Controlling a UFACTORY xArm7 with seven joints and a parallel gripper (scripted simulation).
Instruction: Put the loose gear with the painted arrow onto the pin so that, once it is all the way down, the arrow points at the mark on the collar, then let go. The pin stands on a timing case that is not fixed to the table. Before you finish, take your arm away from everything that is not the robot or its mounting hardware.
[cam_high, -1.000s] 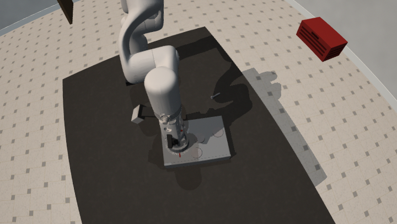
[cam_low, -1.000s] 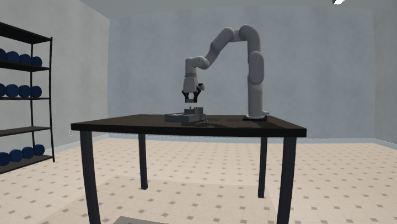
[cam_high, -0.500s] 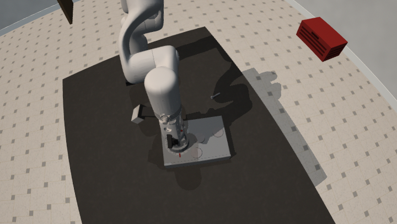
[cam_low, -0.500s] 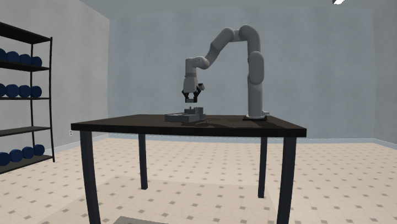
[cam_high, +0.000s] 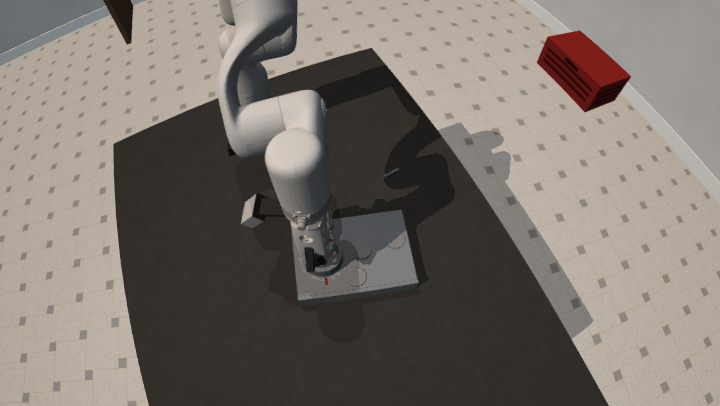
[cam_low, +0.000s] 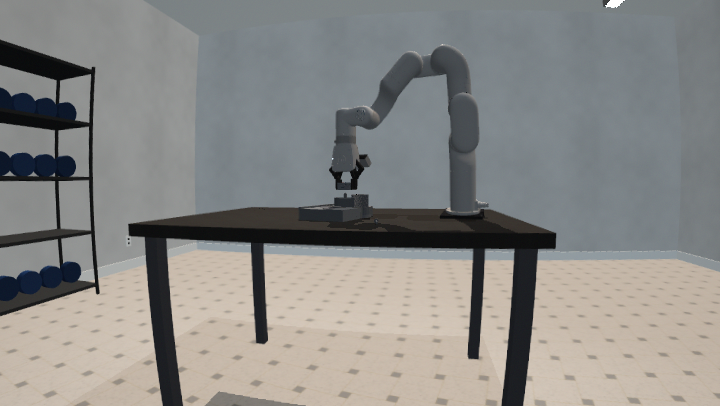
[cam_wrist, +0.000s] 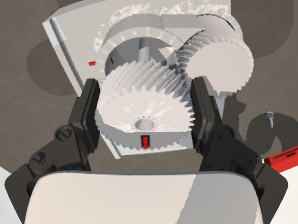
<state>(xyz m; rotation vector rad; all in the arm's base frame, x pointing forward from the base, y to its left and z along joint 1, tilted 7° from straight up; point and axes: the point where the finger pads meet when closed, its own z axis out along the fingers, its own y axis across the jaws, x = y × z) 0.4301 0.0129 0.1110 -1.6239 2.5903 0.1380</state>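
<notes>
The gripper (cam_wrist: 144, 119) is clamped on the gear (cam_wrist: 143, 99), held above the pin (cam_wrist: 141, 48) on the case (cam_wrist: 69, 43). A skewed descent could jam the bore and shove the loose case. The gear's arrow (cam_wrist: 144, 140) points toward the wrist, while the collar mark (cam_wrist: 92, 63) lies off to the left; the gear's axis is vertical.

The gear (cam_wrist: 143, 99) is white with a red arrow (cam_wrist: 144, 140). The timing case (cam_high: 388, 237) is grey, the table (cam_high: 201, 302) dark brown.
</notes>
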